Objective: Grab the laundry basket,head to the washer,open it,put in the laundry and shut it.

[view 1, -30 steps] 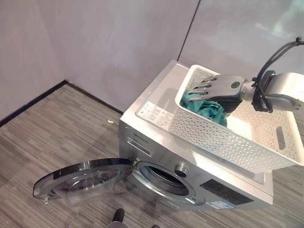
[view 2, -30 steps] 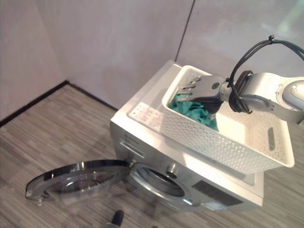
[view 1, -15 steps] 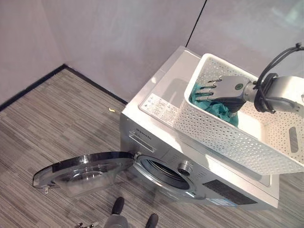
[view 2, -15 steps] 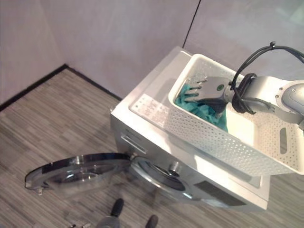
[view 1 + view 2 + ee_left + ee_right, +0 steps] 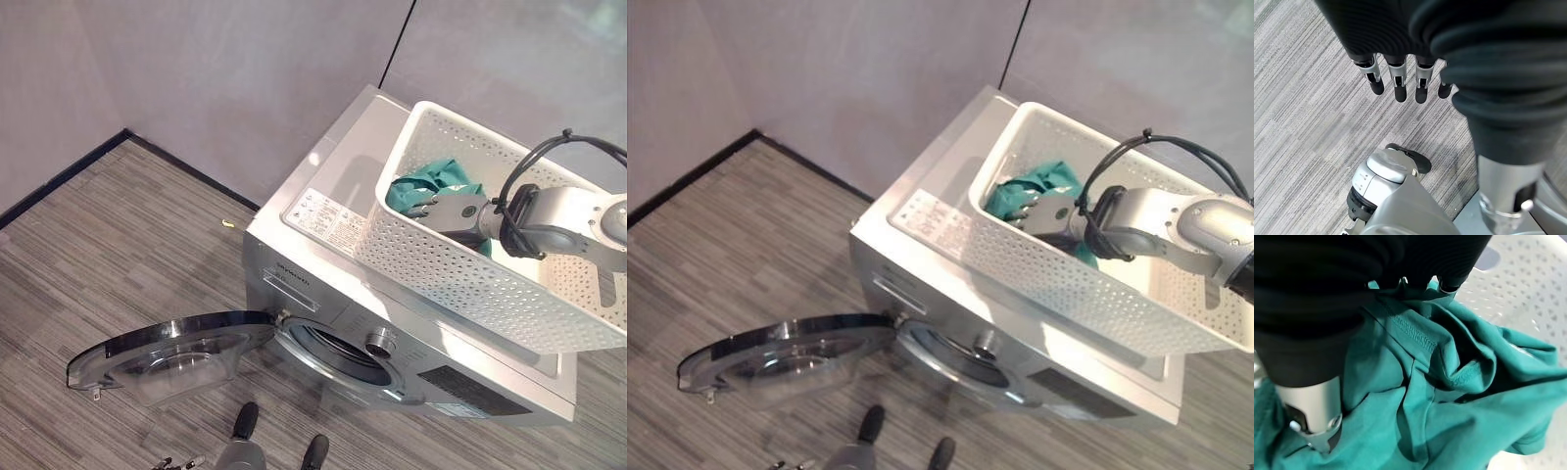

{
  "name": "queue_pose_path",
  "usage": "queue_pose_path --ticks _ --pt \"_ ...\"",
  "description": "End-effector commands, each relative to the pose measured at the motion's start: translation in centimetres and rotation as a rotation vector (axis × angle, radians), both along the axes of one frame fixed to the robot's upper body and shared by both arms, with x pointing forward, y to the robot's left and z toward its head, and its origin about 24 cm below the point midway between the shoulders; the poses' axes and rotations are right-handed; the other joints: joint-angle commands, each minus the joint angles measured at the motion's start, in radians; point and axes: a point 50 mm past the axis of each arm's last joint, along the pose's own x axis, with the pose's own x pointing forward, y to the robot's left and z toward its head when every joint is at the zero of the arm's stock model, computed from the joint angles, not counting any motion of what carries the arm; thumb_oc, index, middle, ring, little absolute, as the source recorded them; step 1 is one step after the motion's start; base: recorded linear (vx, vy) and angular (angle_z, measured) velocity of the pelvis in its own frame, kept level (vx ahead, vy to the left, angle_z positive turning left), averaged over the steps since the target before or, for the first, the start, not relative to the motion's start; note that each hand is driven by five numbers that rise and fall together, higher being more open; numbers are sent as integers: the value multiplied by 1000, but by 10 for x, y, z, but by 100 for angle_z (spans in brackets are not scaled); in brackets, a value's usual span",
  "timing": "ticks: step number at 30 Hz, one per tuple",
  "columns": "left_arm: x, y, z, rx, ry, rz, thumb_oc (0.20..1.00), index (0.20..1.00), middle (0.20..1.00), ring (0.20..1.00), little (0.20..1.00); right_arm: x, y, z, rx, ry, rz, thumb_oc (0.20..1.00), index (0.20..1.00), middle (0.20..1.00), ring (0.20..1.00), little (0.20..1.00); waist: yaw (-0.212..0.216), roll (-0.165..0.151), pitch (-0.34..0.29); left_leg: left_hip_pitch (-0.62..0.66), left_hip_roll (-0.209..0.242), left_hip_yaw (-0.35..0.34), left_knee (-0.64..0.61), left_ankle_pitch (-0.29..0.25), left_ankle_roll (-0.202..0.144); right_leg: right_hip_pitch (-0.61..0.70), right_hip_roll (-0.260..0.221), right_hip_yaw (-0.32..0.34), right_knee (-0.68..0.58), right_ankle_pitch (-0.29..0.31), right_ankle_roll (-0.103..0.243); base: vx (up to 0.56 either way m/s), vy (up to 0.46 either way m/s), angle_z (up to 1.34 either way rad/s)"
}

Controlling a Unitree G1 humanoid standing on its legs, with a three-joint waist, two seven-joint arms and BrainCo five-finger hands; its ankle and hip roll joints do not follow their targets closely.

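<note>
A white perforated laundry basket (image 5: 460, 284) stands on top of the silver washer (image 5: 294, 279). Teal laundry (image 5: 441, 176) lies bunched at the basket's far left end. My right hand (image 5: 453, 211) reaches in from the right and is pressed down into that teal cloth (image 5: 1449, 382), which folds up around it in the right wrist view. The washer's round door (image 5: 171, 352) hangs wide open to the left, low over the floor, and the drum opening (image 5: 333, 354) is bare. My left hand (image 5: 1396, 78) hangs over the wood-look floor with straight fingers and holds nothing.
The washer stands against a pale wall near a corner, with a black skirting strip (image 5: 69, 176) along the floor. A small yellow scrap (image 5: 228, 224) lies on the floor just left of the washer. Open floor stretches left of the door.
My right hand has dropped from above the teal laundry down into it, low inside the basket. The view shifted slightly; washer, door and basket stay put.
</note>
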Motion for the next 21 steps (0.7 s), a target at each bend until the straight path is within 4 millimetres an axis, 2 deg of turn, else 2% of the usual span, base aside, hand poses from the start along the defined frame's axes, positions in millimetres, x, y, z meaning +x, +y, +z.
queue_pose_path --ticks 1,8,9,10,11,12,13,19,21 --pt "-2 -2 -2 6 16 22 1000 1000 1000 1000 1000 3 -13 -19 -35 28 -56 1000 1000 1000 1000 1000 30 -25 13 -17 12 -6 -16 14 -17 34 -58 -16 -1 71 90 0 0 0" --pt "6 -3 -1 15 -1 2 1000 1000 1000 1000 1000 11 -15 -40 -79 70 -89 1000 1000 1000 1000 1000 38 -24 23 -24 10 -8 -16 14 -13 23 -60 -11 -1 74 89 0 0 0" --pt "6 -4 -1 15 0 2 1000 1000 1000 1000 1000 11 -14 -41 -74 83 -91 931 931 931 931 931 37 -22 23 -25 10 -8 -16 14 -13 22 -60 -11 -1 74 88 0 0 0" --pt "7 -5 -1 11 -2 -2 1000 1000 1000 1000 1000 12 -15 -43 -60 98 -111 777 777 777 777 777 36 -19 23 -25 9 -8 -16 14 -13 22 -60 -11 -1 74 88 0 0 0" --pt "7 -5 -1 12 -3 -3 1000 1000 1000 1000 1000 12 -16 -44 -56 101 -120 561 561 561 561 561 35 -19 23 -25 8 -8 -16 14 -12 23 -60 -12 -1 73 88 0 0 0" --pt "8 -6 -2 11 -6 -4 1000 1000 1000 1000 1000 12 -17 -45 -50 107 -130 470 470 470 470 470 34 -17 23 -24 7 -8 -16 14 -12 23 -60 -13 -1 73 88 2 5 3" --pt "8 -6 -1 12 -6 -5 1000 1000 1000 1000 1000 12 -17 -45 -48 108 -131 200 200 200 200 200 35 -18 23 -24 7 -8 -16 14 -12 24 -60 -13 -1 73 88 8 0 3" --pt "-2 -9 -4 12 42 -22 1000 1000 1000 1000 1000 18 -44 -53 -26 45 -228 200 200 200 200 200 20 3 5 8 6 1 -16 4 -8 50 -66 -3 -1 74 88 14 8 2" --pt "-5 -10 -5 11 58 -30 1000 1000 1000 1000 1000 19 -42 -52 -27 27 -221 200 200 200 200 200 20 6 -5 18 7 3 -16 2 -7 60 -67 -3 -1 73 88 24 6 -5"
